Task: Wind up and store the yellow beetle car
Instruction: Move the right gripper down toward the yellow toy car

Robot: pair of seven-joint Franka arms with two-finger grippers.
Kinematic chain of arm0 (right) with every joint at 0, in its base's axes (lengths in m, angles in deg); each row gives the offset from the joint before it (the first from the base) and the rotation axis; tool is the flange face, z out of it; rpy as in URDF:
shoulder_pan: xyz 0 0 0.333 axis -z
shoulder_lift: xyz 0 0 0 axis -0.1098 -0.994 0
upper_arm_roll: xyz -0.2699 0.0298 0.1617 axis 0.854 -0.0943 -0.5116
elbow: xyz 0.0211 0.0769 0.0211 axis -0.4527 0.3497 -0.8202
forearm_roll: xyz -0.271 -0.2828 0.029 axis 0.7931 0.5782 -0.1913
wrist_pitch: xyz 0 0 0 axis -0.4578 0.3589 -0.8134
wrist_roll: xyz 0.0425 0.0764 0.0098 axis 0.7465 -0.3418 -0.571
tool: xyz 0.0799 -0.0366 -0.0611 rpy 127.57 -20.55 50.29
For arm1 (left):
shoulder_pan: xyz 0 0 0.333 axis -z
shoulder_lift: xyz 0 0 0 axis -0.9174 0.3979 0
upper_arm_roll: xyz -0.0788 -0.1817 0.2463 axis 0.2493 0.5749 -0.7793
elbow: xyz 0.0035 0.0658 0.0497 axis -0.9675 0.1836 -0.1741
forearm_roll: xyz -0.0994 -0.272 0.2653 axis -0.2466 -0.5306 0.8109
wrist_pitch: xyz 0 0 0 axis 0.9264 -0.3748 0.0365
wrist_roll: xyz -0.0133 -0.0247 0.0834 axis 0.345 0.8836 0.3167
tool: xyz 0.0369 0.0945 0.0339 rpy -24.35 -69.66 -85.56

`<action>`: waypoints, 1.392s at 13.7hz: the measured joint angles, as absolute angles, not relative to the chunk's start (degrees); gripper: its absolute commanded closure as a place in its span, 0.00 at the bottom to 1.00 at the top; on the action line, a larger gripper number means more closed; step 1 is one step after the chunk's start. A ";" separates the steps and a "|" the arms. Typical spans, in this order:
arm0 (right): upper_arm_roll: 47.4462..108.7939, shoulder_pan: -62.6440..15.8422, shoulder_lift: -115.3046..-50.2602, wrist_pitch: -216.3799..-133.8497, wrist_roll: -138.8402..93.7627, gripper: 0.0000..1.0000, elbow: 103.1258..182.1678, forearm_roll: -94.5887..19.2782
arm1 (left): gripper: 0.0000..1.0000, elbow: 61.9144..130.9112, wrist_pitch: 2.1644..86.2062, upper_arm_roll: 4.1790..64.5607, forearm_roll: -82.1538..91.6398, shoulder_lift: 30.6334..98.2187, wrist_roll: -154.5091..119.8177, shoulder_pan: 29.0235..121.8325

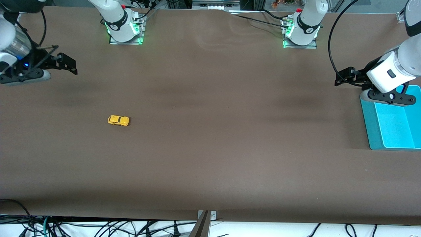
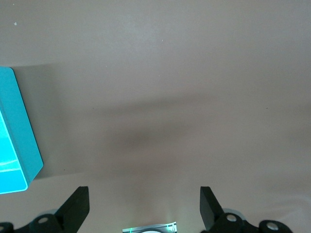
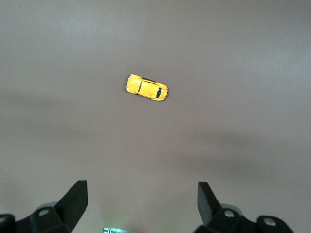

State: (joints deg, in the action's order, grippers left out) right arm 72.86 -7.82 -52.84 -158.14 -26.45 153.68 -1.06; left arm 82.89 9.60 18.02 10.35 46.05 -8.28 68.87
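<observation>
The car (image 1: 118, 120) lies on the desk (image 1: 210, 148), long axis three-to-nine, at four o'clock from the nearer right hand (image 1: 67, 64), released; left hand (image 1: 345, 77) waits, released.

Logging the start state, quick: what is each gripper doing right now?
Left gripper: open, empty, beside the blue bin.
Right gripper: open, empty, above the bare table; yellow beetle car untouched.

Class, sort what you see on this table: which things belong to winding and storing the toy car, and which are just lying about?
Belongs to the job:
yellow beetle car
turquoise bin, likely the store
right gripper, open
left gripper, open

Just lying about:
cables under the table edge
</observation>
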 measured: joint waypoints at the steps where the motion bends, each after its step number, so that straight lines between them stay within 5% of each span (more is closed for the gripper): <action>1: 72.86 -7.82 -52.95 -160.50 -26.45 0.00 155.93 -1.05 | 0.00 82.88 9.60 18.05 10.35 46.06 -8.28 68.87; 8: 72.40 -7.86 -55.50 -181.11 -26.45 0.00 171.31 -1.03 | 0.00 82.86 9.60 18.10 10.34 46.07 -8.28 68.95; 19: 70.70 -7.89 -63.23 -191.33 -48.71 0.00 171.83 -0.81 | 0.00 82.85 9.60 18.08 10.34 46.07 -8.28 68.98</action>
